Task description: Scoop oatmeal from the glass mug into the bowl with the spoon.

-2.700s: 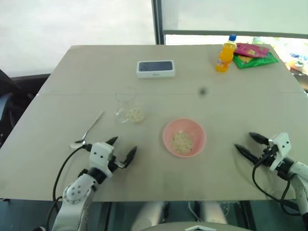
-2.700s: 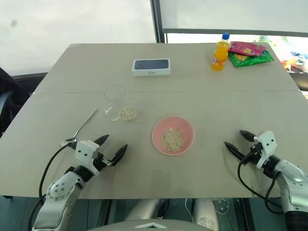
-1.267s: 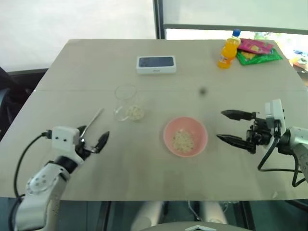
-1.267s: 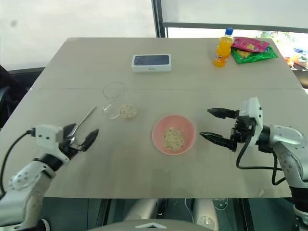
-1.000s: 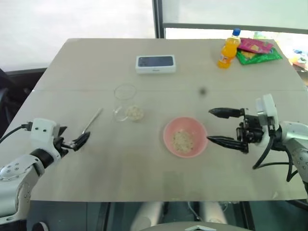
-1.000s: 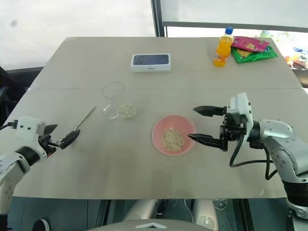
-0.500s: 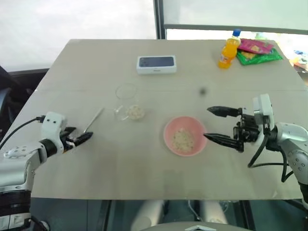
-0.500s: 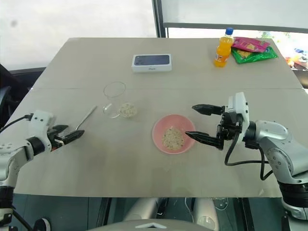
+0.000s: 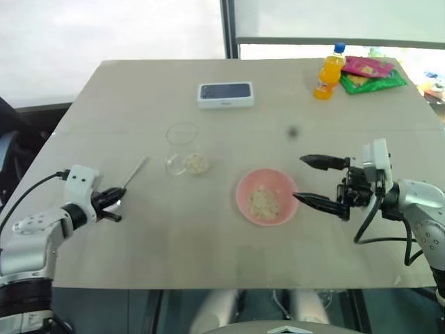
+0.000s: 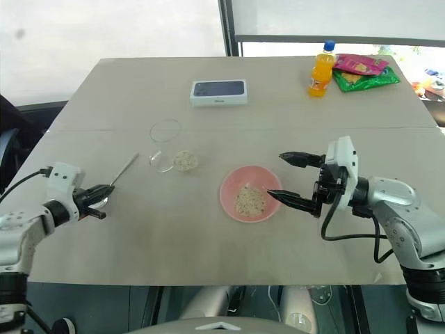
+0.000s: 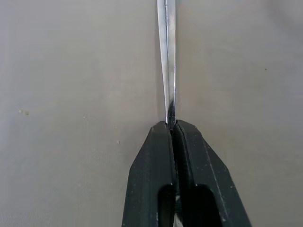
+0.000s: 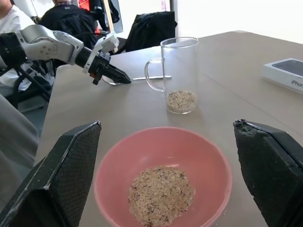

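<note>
Left wrist view: spoon (image 11: 166, 56) clamped between left jaws.

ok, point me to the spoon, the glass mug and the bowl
spoon (image 9: 136, 171), left eye view, on the thin handle lying on the table.
glass mug (image 12: 179, 64), right wrist view, on the clear side wall above the oatmeal.
bowl (image 10: 227, 190), right eye view, on the pink rim nearest the mug.

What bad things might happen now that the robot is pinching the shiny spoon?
The left gripper is shut on the slim silver metal spoon near its bowl end, so the spoon may twist or slip when lifted, and scooping with it may be awkward. The small clear glass mug with oatmeal stands close by, so a swing could tip it. The right gripper, wide open, might nudge the round pink bowl.
</note>
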Available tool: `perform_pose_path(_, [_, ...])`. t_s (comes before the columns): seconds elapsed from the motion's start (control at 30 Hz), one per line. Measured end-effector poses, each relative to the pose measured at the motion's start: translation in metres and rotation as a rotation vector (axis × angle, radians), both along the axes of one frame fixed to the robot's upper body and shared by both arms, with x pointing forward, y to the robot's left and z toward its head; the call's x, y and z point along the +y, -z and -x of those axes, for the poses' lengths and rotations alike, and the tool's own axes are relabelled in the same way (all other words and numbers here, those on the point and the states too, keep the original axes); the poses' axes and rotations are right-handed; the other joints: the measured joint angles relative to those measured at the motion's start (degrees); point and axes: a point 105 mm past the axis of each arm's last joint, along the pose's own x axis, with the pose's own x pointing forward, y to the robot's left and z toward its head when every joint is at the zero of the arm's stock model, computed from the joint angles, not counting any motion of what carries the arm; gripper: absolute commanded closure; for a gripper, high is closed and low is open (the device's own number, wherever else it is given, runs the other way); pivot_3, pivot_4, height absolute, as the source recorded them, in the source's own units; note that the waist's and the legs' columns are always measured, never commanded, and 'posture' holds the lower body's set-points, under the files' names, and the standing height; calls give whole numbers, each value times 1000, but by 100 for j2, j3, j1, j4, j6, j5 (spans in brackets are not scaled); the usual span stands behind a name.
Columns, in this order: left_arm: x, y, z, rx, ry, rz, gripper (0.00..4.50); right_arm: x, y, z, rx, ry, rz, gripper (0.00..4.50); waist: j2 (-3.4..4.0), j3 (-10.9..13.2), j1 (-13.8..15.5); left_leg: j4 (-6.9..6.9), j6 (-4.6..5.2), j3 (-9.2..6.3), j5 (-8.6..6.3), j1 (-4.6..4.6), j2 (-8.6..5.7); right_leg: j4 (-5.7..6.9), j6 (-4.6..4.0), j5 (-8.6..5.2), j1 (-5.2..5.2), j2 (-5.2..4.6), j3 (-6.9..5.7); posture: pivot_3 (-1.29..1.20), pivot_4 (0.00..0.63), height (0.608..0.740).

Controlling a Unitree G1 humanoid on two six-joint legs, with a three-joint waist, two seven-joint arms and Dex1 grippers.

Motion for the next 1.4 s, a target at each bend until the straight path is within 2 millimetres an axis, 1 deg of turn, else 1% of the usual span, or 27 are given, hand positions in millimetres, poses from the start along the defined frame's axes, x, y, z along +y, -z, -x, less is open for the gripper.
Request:
perform_pose_path(0.03, [-1, -3, -2, -46, -13, 4, 4459, 0, 1, -1, -1, 5, 21, 0, -13, 5, 1, 7, -1, -7, 0, -6, 1, 1, -2, 1, 0, 1, -7, 0, 150, 740])
perform_pose_path(0.1, [-2, -23, -9, -160, -42, 15, 4459, 0, 2, -6, 14, 30, 33, 0, -59, 30, -6, 19, -6, -15, 3, -17, 6, 3, -11, 7, -2, 6, -17, 0, 150, 740])
perform_pose_path(0.13, [-6, -40, -14, -235, -41, 22, 4459, 0, 0, -11, 25, 47, 26, 0, -79, 40, -8, 26, -9, -18, 5, -21, 7, 3, -15, 11, -2, 8, -21, 0, 150, 740])
perform_pose_path(0.2, [-20, -86, -24, -401, 0, 4, 4459, 5, -9, -21, 31, 79, -15, 0, -99, 52, -19, 46, -10, -18, 5, -30, 8, 4, -19, 18, -2, 9, -23, 0, 150, 740])
perform_pose_path(0.23, [-32, -111, -27, -491, 36, -5, 4459, 10, -16, -25, 30, 90, -44, 0, -99, 52, -25, 52, -10, -11, 5, -29, 8, 4, -16, 20, 0, 9, -20, 0, 150, 740])
perform_pose_path(0.27, [-47, -140, -28, -591, 87, -16, 4459, 16, -26, -31, 26, 103, -85, 0, -99, 52, -31, 54, -10, -6, 5, -29, 7, 4, -12, 23, 0, 9, -19, 0, 150, 740])
perform_pose_path(0.3, [-63, -165, -28, -673, 146, -22, 4459, 23, -35, -35, 26, 114, -123, 0, -99, 52, -35, 56, -9, -2, 6, -28, 7, 5, -11, 24, 0, 9, -20, 0, 150, 740])
perform_pose_path(0.33, [-73, -176, -28, -709, 180, -27, 4459, 26, -40, -38, 25, 121, -141, 0, -99, 52, -37, 55, -9, -2, 5, -28, 6, 5, -11, 24, 0, 9, -20, 0, 150, 740])
perform_pose_path(0.4, [-100, -197, -29, -773, 277, -40, 4459, 32, -51, -47, 35, 148, -180, 0, -99, 52, -41, 53, -9, -2, 6, -28, 7, 7, -12, 23, -1, 13, -21, 0, 150, 740])
perform_pose_path(0.43, [-109, -202, -29, -787, 312, -46, 4459, 34, -56, -50, 40, 159, -194, 0, -99, 52, -45, 52, -9, 0, 6, -28, 7, 8, -12, 23, -2, 14, -21, 0, 150, 740])
perform_pose_path(0.47, [-115, -204, -30, -792, 332, -48, 4459, 35, -59, -52, 48, 166, -208, 0, -99, 52, -49, 51, -9, -1, 6, -29, 7, 9, -12, 23, -3, 15, -21, 0, 150, 740])
perform_pose_path(0.5, [-125, -207, -31, -792, 367, -51, 4459, 37, -65, -55, 59, 174, -243, 0, -99, 52, -58, 51, -9, 0, 6, -31, 8, 9, -12, 23, -7, 18, -21, 0, 150, 740])
perform_pose_path(0.53, [-145, -208, -31, -784, 441, -62, 4459, 41, -79, -58, 65, 169, -299, 0, -98, 53, -73, 51, -9, 2, 7, -33, 8, 11, -12, 23, -9, 17, -20, 0, 150, 740])
perform_pose_path(0.57, [-146, -208, -31, -783, 445, -63, 4459, 42, -80, -58, 64, 168, -301, 0, -98, 53, -81, 51, -9, 2, 7, -33, 7, 10, -12, 23, -10, 18, -19, 0, 150, 740])
perform_pose_path(0.63, [-177, -201, -29, -750, 562, -77, 4459, 52, -102, -56, 99, 135, -406, 0, -97, 53, -149, 51, -9, 3, 7, -33, 7, 13, -12, 23, -10, 19, -17, 0, 150, 740])
perform_pose_path(0.67, [-187, -197, -28, -735, 600, -79, 4459, 57, -108, -53, 106, 110, -423, 0, -97, 53, -170, 52, -9, 2, 8, -33, 7, 15, -13, 23, -11, 22, -16, 0, 150, 740])
perform_pose_path(0.7, [-191, -195, -27, -726, 618, -81, 4459, 60, -111, -52, 116, 102, -435, 0, -98, 53, -177, 52, -9, 2, 8, -33, 8, 17, -13, 23, -11, 23, -17, 0, 150, 740])
perform_pose_path(0.77, [-210, -191, -28, -697, 686, -66, 4459, 72, -127, -50, 152, 75, -531, 0, -97, 54, -198, 55, -15, 11, 11, -37, 7, 45, -14, 22, -32, 33, -8, 0, 150, 740])
perform_pose_path(0.83, [-228, -193, -26, -693, 758, -50, 4459, 86, -137, -47, 166, 46, -564, 0, -97, 53, -211, 56, -21, 18, 16, -39, 8, 69, -14, 22, -47, 31, 4, 0, 150, 740])
perform_pose_path(0.87, [-233, -193, -25, -691, 780, -46, 4459, 90, -139, -46, 169, 38, -566, 0, -97, 53, -212, 56, -23, 23, 17, -39, 8, 79, -15, 22, -54, 34, 10, 0, 150, 740])
perform_pose_path(0.93, [-238, -189, -24, -672, 811, -49, 4459, 95, -142, -50, 182, 45, -574, 0, -97, 53, -223, 56, -27, 42, 21, -38, 8, 95, -15, 22, -67, 50, 31, 0, 150, 740])
perform_pose_path(1.03, [-238, -184, -28, -651, 810, -46, 4459, 98, -143, -57, 188, 63, -581, 0, -97, 53, -228, 59, -29, 61, 23, -38, 16, 106, -18, 25, -79, 69, 59, 0, 150, 740])
perform_pose_path(1.1, [-238, -183, -29, -648, 810, -50, 4500, 98, -145, -59, 185, 72, -591, 496, -97, 53, -231, 58, -29, 68, 23, -38, 21, 107, -19, 26, -84, 75, 67, 0, 150, 740])
perform_pose_path(1.13, [-238, -183, -29, -655, 815, -58, 4500, 97, -147, -62, 185, 86, -602, 635, -97, 53, -235, 57, -30, 71, 23, -38, 24, 107, -20, 26, -86, 77, 71, 0, 150, 740])
perform_pose_path(1.3, [-235, -184, -31, -666, 796, -77, 4500, 91, -149, -65, 166, 113, -614, 635, -97, 53, -276, 55, -29, 81, 23, -39, 26, 103, -20, 27, -90, 78, 81, 0, 150, 740])
perform_pose_path(1.4, [-233, -184, -33, -671, 785, -84, 4500, 79, -155, -71, 134, 158, -661, 635, -97, 53, -287, 56, -30, 82, 23, -38, 26, 104, -20, 27, -90, 78, 81, 0, 150, 740])
